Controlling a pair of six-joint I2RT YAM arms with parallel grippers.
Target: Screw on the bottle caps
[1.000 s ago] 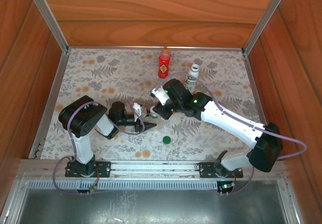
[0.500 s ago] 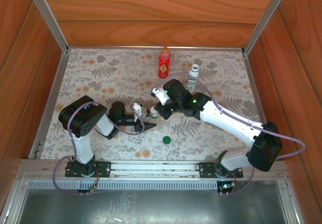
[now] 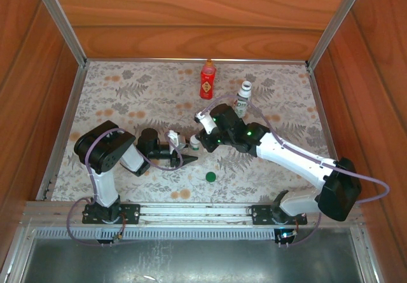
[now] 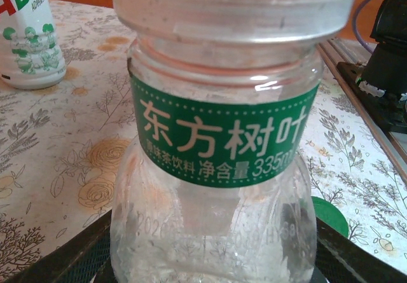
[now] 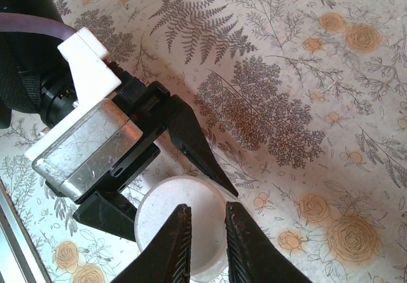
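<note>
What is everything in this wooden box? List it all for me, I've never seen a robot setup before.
red bottle: one, red, standing near the table's far edge
white bottle: one, white with a green-black label, right of the red one
clear bottle: one, clear with a green label band, mid-table
white cap: one, white, on top of the clear bottle
green cap: one, green, lying loose nearer the arms
table: one, floral-patterned top
wooden walls: three, brown, at the table's far edge and sides
left gripper: one, black, open around the clear bottle
right gripper: one, black, shut, tips over the white cap
</note>
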